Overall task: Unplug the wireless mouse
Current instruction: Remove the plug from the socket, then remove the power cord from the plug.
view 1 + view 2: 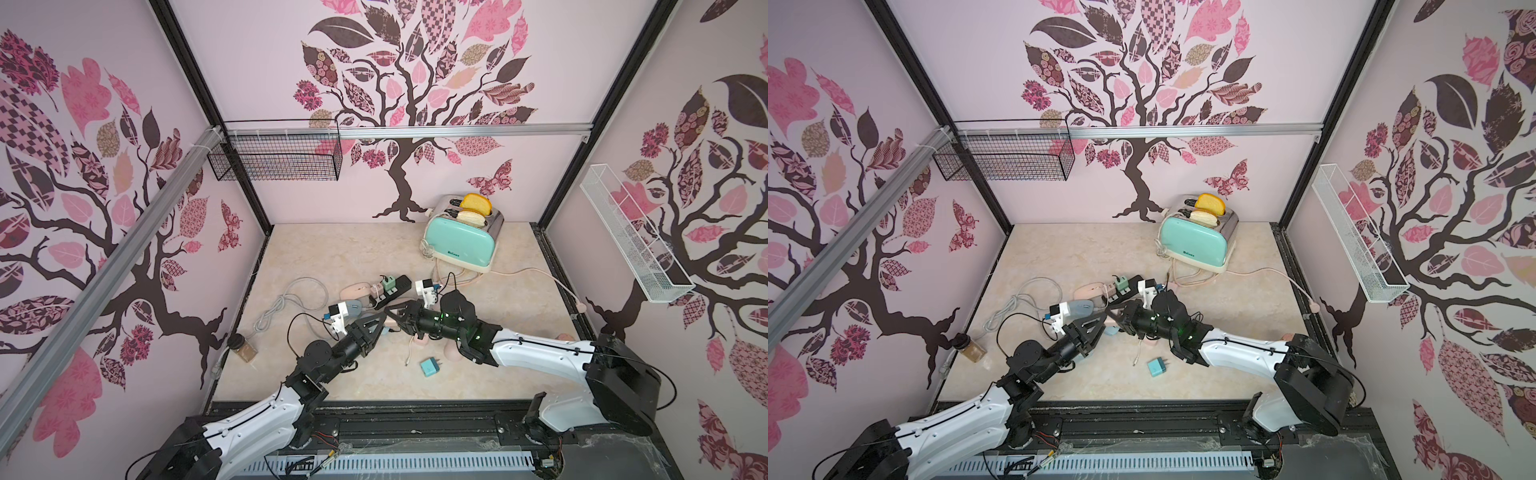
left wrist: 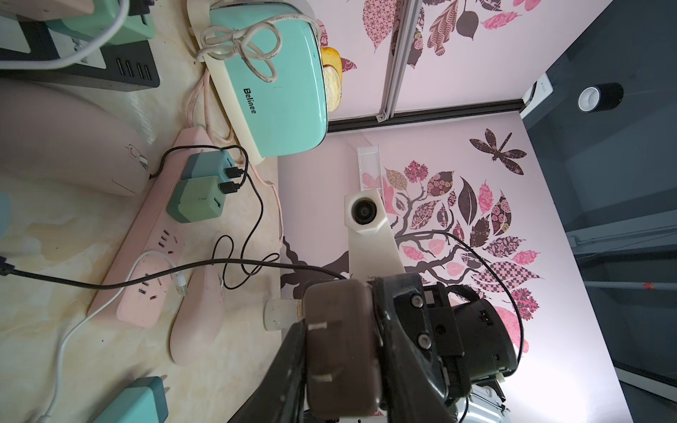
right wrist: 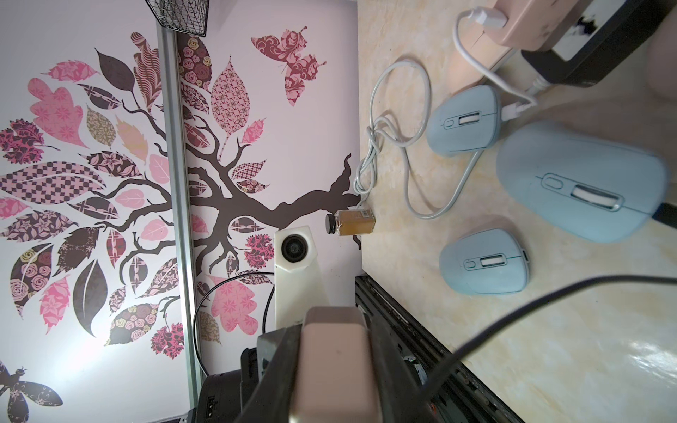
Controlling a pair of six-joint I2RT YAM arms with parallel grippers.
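Note:
Both grippers meet over the middle of the table on one pink plug adapter. My right gripper is shut on it. My left gripper presses its jaws against both sides of the adapter, whose two prongs face the camera. A light blue wireless mouse lies just below the grippers with a black plug in its front. Its black cable runs up toward the adapter, and the cable's end is hidden.
Two more blue mice and pink mice lie around. Also near are a pink power strip with two chargers, a black strip, a teal charger, a mint toaster, a coiled grey cable and a small jar.

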